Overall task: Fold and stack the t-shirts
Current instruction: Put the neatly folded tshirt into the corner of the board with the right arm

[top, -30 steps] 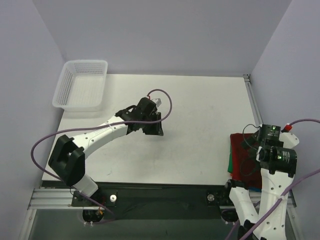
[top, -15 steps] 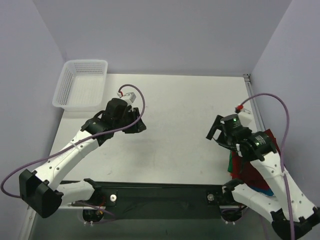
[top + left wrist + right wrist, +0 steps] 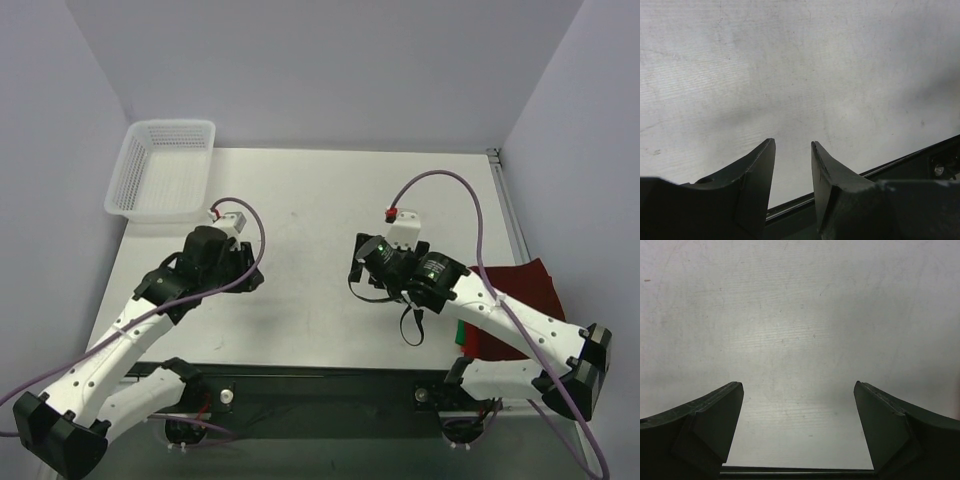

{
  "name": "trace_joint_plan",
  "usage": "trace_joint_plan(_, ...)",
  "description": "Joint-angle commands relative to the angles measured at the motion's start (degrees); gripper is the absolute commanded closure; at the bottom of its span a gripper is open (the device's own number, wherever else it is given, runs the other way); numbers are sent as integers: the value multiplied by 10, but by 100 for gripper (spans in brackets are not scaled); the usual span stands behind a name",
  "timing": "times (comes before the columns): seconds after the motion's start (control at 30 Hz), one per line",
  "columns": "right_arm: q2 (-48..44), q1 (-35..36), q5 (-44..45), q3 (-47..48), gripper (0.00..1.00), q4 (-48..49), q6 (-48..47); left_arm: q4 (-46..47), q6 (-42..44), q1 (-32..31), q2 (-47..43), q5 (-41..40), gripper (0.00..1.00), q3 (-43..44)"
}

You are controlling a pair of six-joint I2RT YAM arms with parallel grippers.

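T-shirts (image 3: 528, 284) half hidden by right arm (image 3: 500, 316); green sliver (image 3: 459, 331) showing

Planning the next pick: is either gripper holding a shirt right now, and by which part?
Nothing is held. The left gripper and right gripper are both open over the table; the shirts lie at its right edge.

At the near right corner of the flat white table (image 3: 330, 190), the soft dark maroon cloth t-shirt (image 3: 522, 283) lies partly under the white right arm (image 3: 500, 315), which hides its near left part. Only a thin sliver of the green cloth t-shirt (image 3: 459, 330) shows at the table's near edge, too little to tell how it lies. In the wrist views, the picture's lower edge cuts off the black fingers of the left gripper (image 3: 792, 146) and the right gripper (image 3: 798, 386).
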Motion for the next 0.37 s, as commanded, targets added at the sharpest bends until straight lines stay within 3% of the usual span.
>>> trace_joint_plan(0.0, 12, 2, 36, -17, 0, 30, -5, -7, 21, 4, -24, -16, 54, -8)
trace_joint_plan(0.33, -8, 1, 49, -57, 0, 77, -2, -7, 22, 5, -42, -12, 54, -12)
